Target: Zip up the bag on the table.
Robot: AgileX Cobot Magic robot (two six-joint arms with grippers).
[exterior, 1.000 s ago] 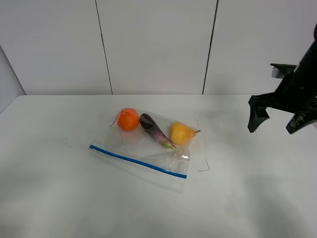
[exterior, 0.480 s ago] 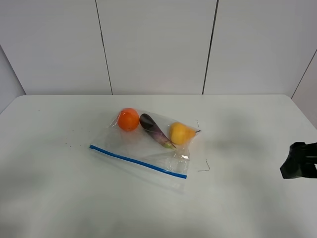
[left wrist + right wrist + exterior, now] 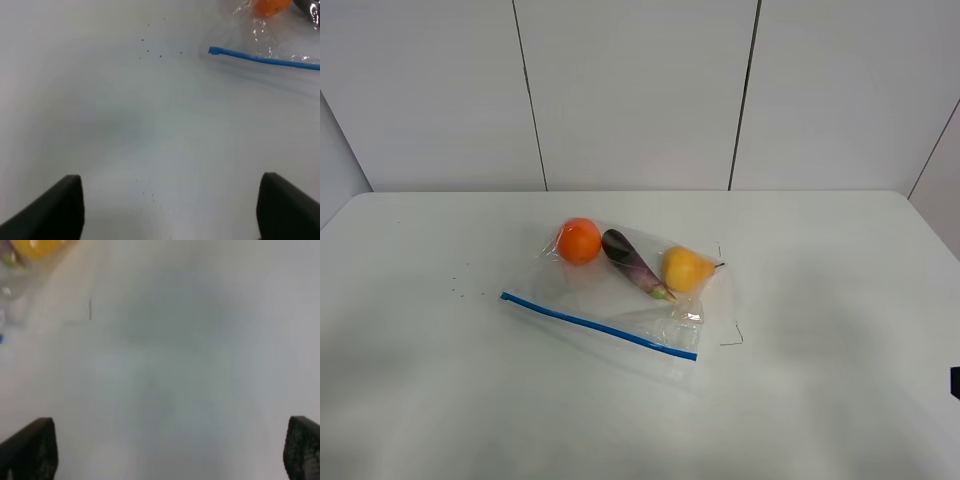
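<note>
Clear floppy plastic zip bag (image 3: 620, 295) with blue zipper strip (image 3: 599, 325), flat mid white matte table (image 3: 420, 400). Left gripper (image 3: 170, 210) fingers spread wide, bag at two o'clock, well apart. Right gripper (image 3: 170, 450) fingers likewise spread, bag at ten o'clock, well apart.

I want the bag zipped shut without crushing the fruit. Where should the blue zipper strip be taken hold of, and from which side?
Probably at the strip's free left end, coming from the table's bare left side. The strip lies flat along the bag's near edge, and the produce sits on the far side of it.
</note>
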